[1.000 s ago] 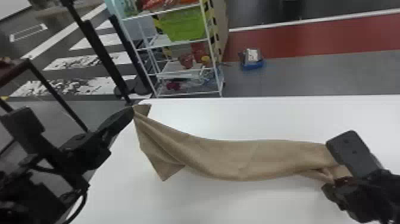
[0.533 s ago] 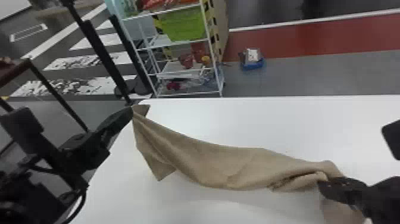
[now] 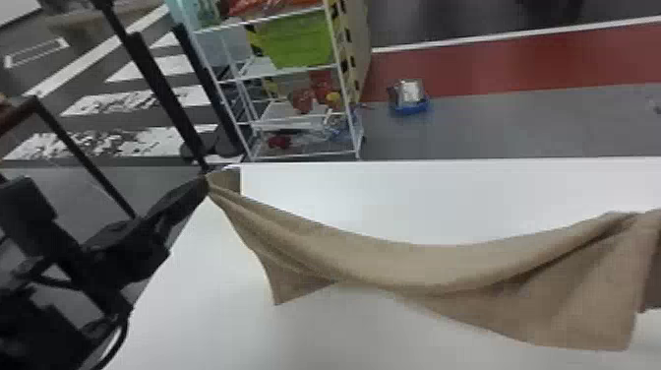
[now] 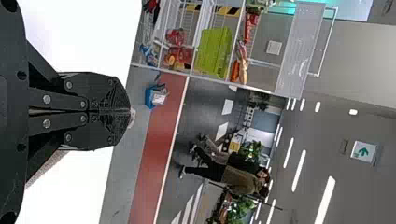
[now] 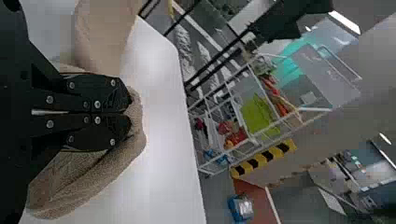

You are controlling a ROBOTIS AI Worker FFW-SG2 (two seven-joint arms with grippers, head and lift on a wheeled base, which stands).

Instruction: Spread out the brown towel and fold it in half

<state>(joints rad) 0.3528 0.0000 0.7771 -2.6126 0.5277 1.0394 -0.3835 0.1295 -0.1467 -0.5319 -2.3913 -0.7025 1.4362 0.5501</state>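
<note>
Rightward went the brown towel's point(image 3: 442, 265) right end, its cloth spreading into a broad flap on the near side, cut off by the head view's edge. The right gripper point(image 5: 129, 113) was closed on bunched cloth that partly hid behind it. Far left, the left gripper point(image 3: 204, 184) pinched 1 end; the towel sagged between the 2 above the white table point(image 3: 236, 324).

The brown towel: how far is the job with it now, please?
Grasping looks done: the left claw and right claw pinch the towel. Spreading is in hand: it stretches between them, creased. Laying it flat and folding it in half remain.
</note>
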